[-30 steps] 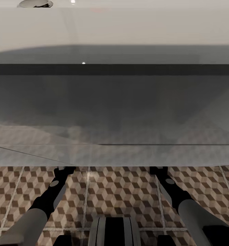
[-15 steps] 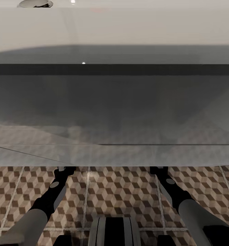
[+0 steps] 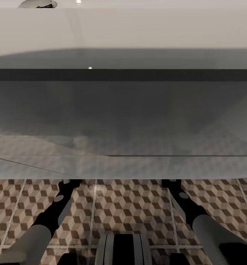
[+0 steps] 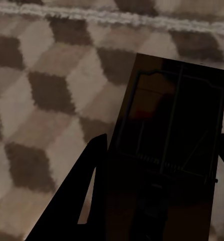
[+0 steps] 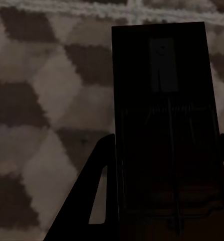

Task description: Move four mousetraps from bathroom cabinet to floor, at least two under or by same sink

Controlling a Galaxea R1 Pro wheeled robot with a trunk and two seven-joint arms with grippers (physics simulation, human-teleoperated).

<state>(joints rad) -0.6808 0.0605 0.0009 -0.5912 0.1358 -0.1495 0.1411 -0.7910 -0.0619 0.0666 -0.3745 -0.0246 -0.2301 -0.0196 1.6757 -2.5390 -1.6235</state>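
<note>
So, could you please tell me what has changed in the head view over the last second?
Nothing has visibly changed. Both arms reach under the sink exactly as before, above the bathroom floor. In the wrist views, the left hand is closed on a mousetrap, and the right hand on another mousetrap.

White sink, brown-beige cube-patterned bathroom floor.

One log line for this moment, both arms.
left gripper: holds mousetrap | right gripper: holds second mousetrap | both under sink above floor
</note>
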